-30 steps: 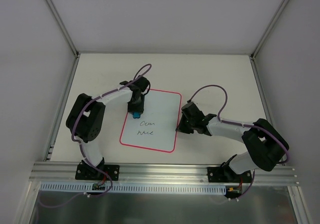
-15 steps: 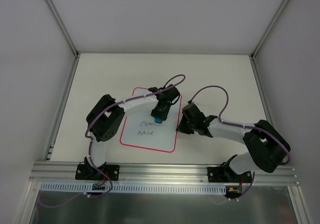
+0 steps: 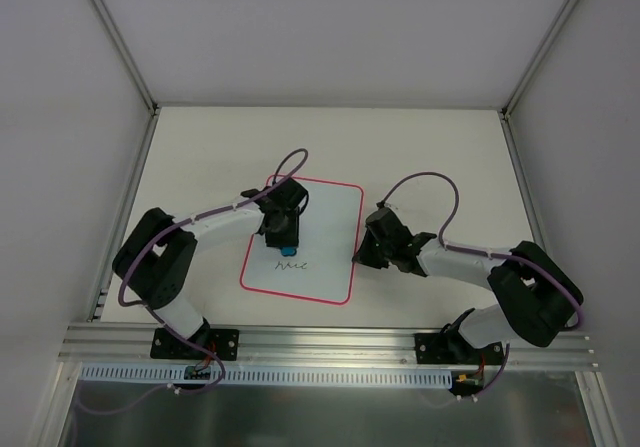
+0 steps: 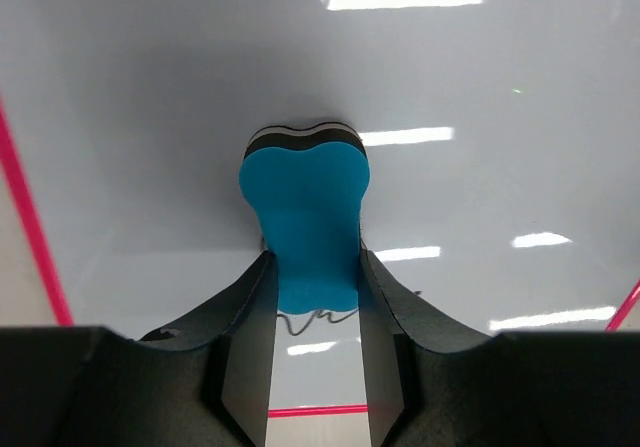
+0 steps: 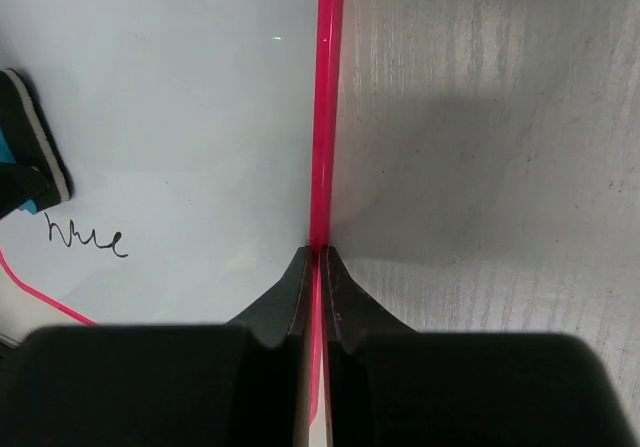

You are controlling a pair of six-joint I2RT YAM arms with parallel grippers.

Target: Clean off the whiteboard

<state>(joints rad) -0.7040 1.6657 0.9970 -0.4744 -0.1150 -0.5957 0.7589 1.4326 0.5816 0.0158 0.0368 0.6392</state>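
- Blue eraser (image 4: 304,202): its near end is gripped between the fingers of the left gripper (image 4: 312,267). From above only a blue sliver shows beneath the wrist. The right wrist view cuts it at the left edge.
- Handwriting (image 3: 291,264): one line, too small to read. In the left wrist view it sits mostly behind the eraser and fingers.
- Whiteboard (image 3: 325,237): cropped by the frame edges in both wrist views.
- Red border (image 5: 325,117): its near stretch vanishes between the closed tips of the right gripper (image 5: 316,257). Whether they touch it cannot be told.

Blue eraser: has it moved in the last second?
Yes. Held by the left gripper, the blue eraser swept right across the whiteboard, then partway back left.
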